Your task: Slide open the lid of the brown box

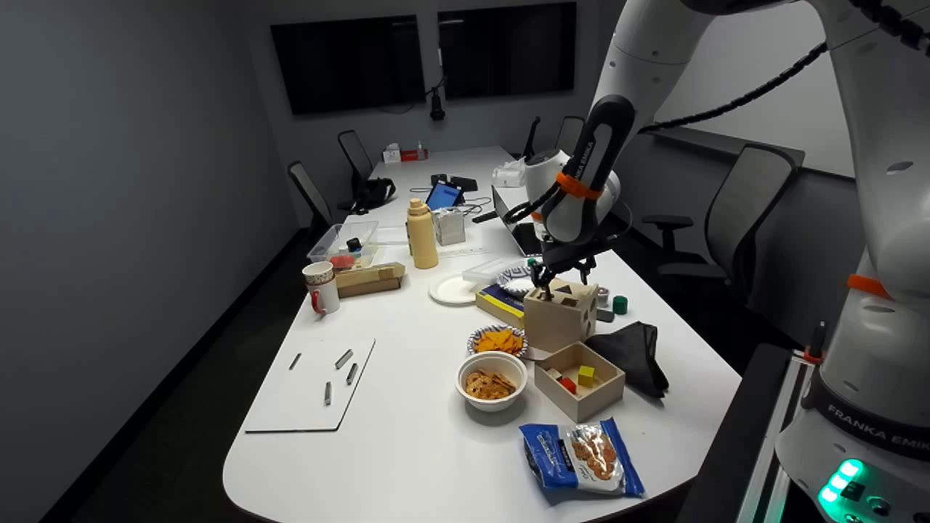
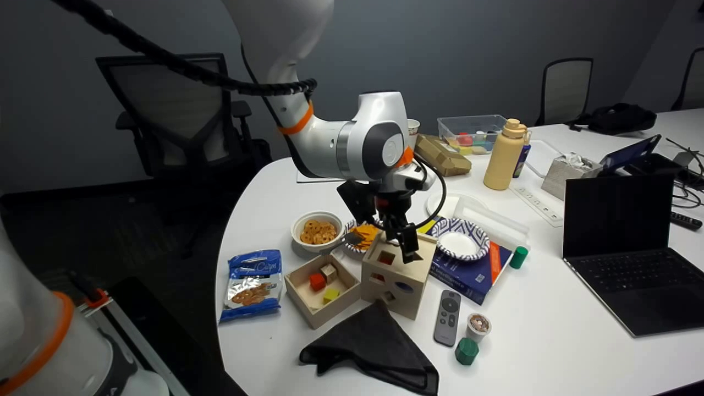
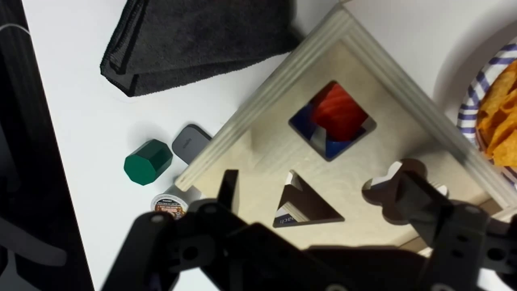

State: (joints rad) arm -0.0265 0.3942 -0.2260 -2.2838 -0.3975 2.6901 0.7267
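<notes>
In the wrist view, the tool [image 3: 323,182] is held wide open, with nothing gripped. Beneath it is seen the lid [image 3: 339,182], pierced by a square, a triangular and a clover-shaped hole and set within the rim of the box [image 3: 262,103]. One finger is placed over the clover-shaped hole; whether it is let down into it cannot be told. Near that finger, a narrow brown strip can be seen between lid and rim. Between the box and the edge of the table [image 3: 105,226] are set a green block [image 3: 148,162], a small cup [image 3: 171,208] and a remote [image 3: 190,143], the last partly hidden.

In an exterior view, the box [image 1: 552,328] is stood nearer the right-hand edge of the table than the left, with the lid as its top. A tray [image 1: 603,399] of blocks [image 1: 585,375] is placed just beside it, toward the rounded near end, by which a bag [image 1: 581,461] is laid. A board [image 1: 305,392] is laid by the near left corner, a mug [image 1: 328,299] stood farther along the left edge.

In an exterior view, the tool is seen at the lid [image 2: 401,272], its farther finger hard to make out. A black cloth [image 2: 374,352] is spread between the box and the near edge; a book [image 2: 465,275], topped by a paper bowl [image 2: 462,224], is laid just beside the box, and a laptop [image 2: 616,217] is stood open beyond.
</notes>
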